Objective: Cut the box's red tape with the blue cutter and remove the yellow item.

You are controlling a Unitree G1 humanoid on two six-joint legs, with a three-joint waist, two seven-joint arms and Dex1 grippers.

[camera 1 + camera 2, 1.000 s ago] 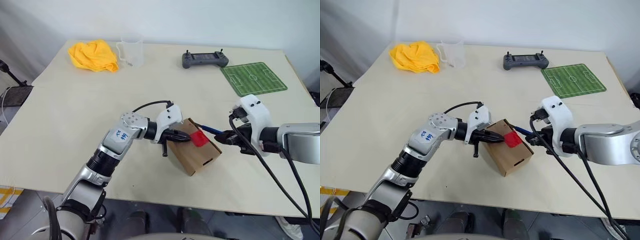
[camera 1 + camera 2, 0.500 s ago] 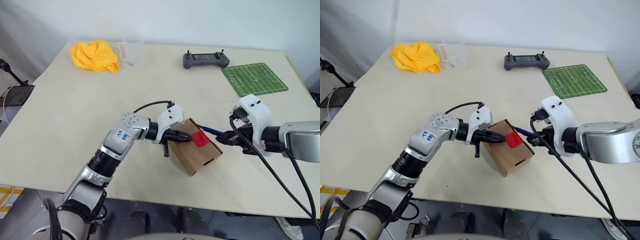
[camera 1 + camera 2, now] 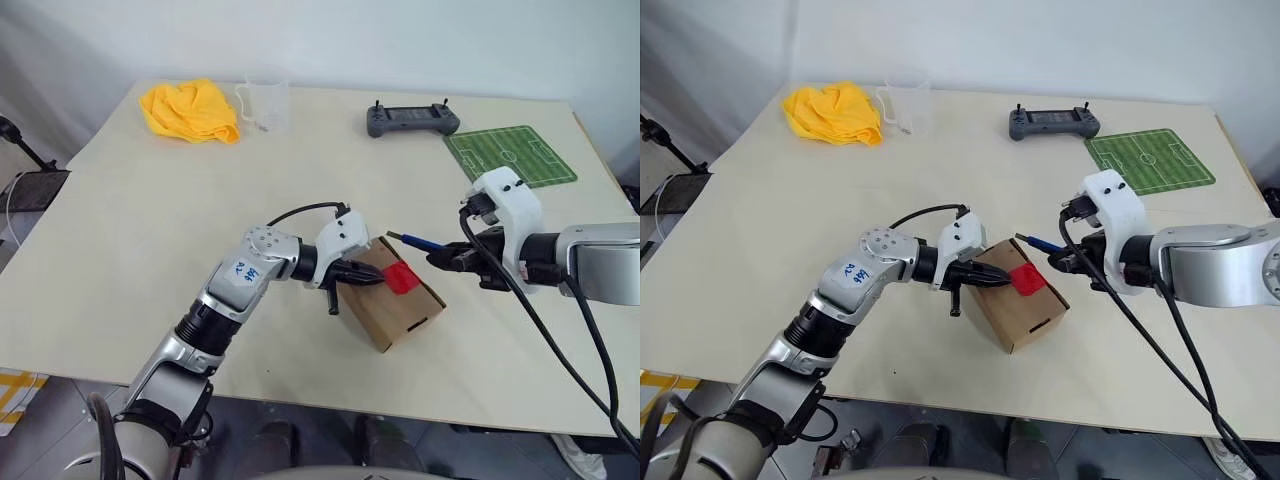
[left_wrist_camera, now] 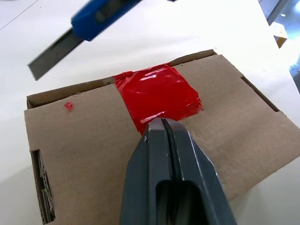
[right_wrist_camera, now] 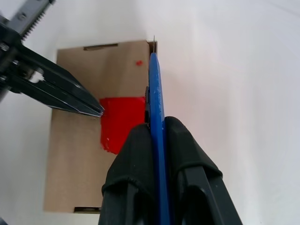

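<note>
Nearest you, the box (image 3: 392, 304) sits a bit back from the tabletop's (image 3: 150, 230) front edge, w/ the red tape (image 3: 400, 277) across its flap seam. Your left claw (image 3: 372, 276) is pressed together, tips on the lid right at the tape's edge — prob. pinning the box so it won't slide under the blade. Just beside it, the right claw (image 3: 437, 258) is pinching the blue cutter (image 3: 412, 241), blade out and hanging above the box's far edge, clear of the tape; looks lined up w/ the seam for a cut. The tape looks mostly whole, box shut, so the yellow item can't be seen. Further back: green mat (image 3: 509, 156), controller (image 3: 412, 120), clear cup (image 3: 264, 100), yellow cloth (image 3: 188, 111).
</note>
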